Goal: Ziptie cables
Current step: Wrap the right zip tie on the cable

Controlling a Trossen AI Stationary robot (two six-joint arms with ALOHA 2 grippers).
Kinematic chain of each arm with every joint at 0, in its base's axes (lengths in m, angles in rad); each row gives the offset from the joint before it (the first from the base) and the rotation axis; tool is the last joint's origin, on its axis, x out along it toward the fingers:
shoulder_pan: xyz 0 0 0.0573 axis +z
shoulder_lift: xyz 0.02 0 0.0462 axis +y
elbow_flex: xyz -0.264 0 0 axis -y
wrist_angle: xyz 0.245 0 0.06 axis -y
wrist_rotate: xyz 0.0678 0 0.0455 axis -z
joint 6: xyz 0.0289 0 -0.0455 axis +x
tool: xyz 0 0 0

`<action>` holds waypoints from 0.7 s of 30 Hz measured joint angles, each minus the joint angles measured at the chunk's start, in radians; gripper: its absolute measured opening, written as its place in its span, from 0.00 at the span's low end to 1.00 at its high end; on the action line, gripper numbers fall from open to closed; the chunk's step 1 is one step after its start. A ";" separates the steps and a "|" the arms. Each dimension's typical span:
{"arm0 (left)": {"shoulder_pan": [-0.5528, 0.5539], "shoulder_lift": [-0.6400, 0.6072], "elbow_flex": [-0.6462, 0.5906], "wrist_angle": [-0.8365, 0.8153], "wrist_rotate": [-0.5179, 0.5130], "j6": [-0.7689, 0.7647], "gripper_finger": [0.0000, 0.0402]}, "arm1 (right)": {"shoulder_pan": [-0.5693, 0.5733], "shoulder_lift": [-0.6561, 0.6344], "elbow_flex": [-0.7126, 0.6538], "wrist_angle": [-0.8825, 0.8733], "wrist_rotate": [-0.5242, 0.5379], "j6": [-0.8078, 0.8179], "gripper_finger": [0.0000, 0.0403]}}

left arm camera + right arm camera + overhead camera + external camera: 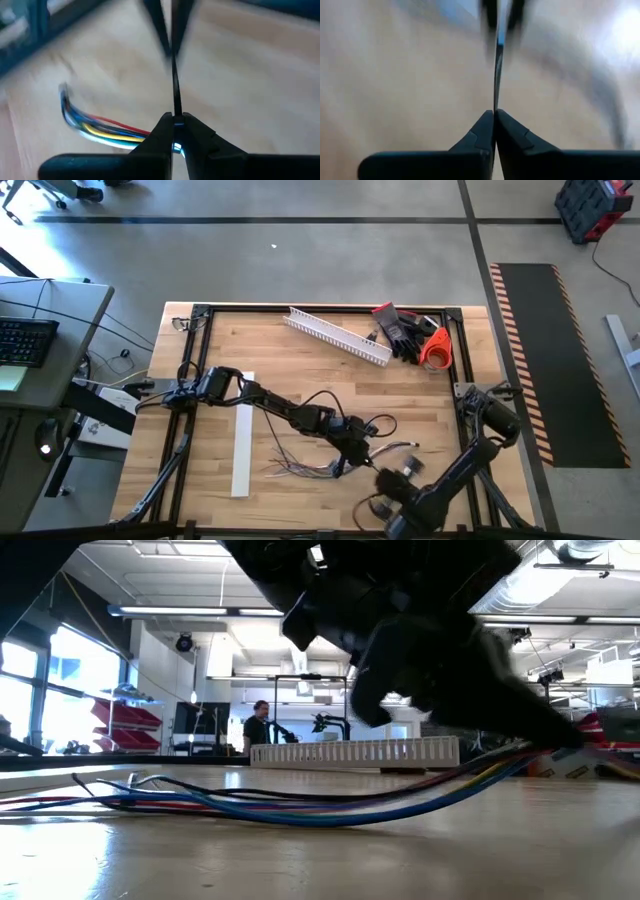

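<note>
On the wooden table (pixel 300 350), cables (pixel 300 808) lie beneath ceiling lights (pixel 190 612).

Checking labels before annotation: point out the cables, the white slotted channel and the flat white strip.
cables (pixel 300 467): high view, loose fanned ends.
white slotted channel (pixel 338 335): high view, middle of its length.
flat white strip (pixel 243 442): high view, its middle.

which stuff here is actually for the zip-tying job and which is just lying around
For the job:
- bundle of thin coloured wires on the wooden table
- left gripper, shut on a thin black strip
- right gripper, shut

Lying about:
- white slotted plastic channel
- flat white strip
- black gloves
- orange tool
</note>
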 joint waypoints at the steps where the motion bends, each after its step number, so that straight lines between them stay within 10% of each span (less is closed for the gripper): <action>1: 0.003 0.000 -0.002 -0.006 0.000 0.000 0.01 | 0.016 0.003 0.000 -0.003 -0.037 0.016 0.00; 13: 0.018 0.000 -0.003 -0.022 -0.033 -0.001 0.02 | 0.016 0.027 0.000 -0.100 -0.081 0.076 0.00; 21: 0.019 -0.021 -0.003 -0.086 -0.177 0.017 0.28 | 0.024 0.023 0.000 -0.227 -0.187 0.203 0.22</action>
